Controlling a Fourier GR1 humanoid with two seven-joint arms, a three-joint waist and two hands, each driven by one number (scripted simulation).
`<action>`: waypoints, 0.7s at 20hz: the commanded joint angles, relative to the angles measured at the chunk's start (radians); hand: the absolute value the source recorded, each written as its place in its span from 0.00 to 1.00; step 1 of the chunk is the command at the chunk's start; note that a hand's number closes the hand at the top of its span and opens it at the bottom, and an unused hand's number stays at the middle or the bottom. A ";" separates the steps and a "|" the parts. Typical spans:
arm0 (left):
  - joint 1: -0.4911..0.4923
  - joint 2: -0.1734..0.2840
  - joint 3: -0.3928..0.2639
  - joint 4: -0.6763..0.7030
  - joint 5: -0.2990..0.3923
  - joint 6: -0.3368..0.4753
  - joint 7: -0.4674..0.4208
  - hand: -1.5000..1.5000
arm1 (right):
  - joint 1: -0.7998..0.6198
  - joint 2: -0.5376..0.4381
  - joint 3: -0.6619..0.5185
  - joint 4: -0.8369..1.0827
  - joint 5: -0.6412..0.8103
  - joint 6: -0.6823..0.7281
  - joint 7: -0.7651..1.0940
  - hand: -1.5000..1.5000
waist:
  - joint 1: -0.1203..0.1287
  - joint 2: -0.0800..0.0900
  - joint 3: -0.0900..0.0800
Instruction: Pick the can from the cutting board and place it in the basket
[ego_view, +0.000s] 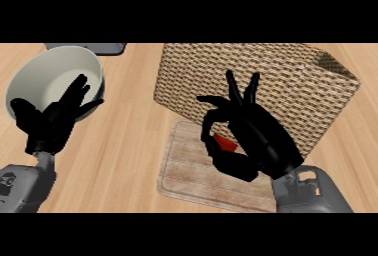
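Right hand (255, 137) is over the cutting board (188, 175), thumb and lower fingers curled round a small red can (226, 144); upper fingers stick out straight toward the basket (244, 85). Only a red sliver of the can shows between thumb and palm, rest hidden. Can sits at the board's upper right part, just below the basket's near wall; cannot tell if it is lifted off the board yet. Judged: the can is rigid, light, smooth-sided so likely slippery, not fragile. Best held across the side wall at mid-height, thumb opposite fingers, kept upright. The wicker basket is tall, so the can needs clearance over its rim. Left hand (52, 117) rests open, fingers up, at the view's left in front of a pale bowl (44, 70).
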 joint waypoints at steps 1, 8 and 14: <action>0.014 0.010 0.004 0.021 -0.003 0.004 0.016 0.50 | 0.049 0.157 0.042 0.070 -0.163 0.026 0.209 1.00 | 0.024 0.054 0.010; -0.001 -0.006 -0.020 0.016 -0.012 0.007 0.028 0.50 | -0.048 0.163 0.019 -0.004 -0.347 -0.172 0.459 1.00 | 0.037 0.052 0.016; 0.012 0.009 -0.017 0.023 -0.012 0.003 0.044 0.50 | -0.246 0.165 -0.087 -0.080 -0.387 -0.474 0.633 1.00 | 0.032 0.035 0.015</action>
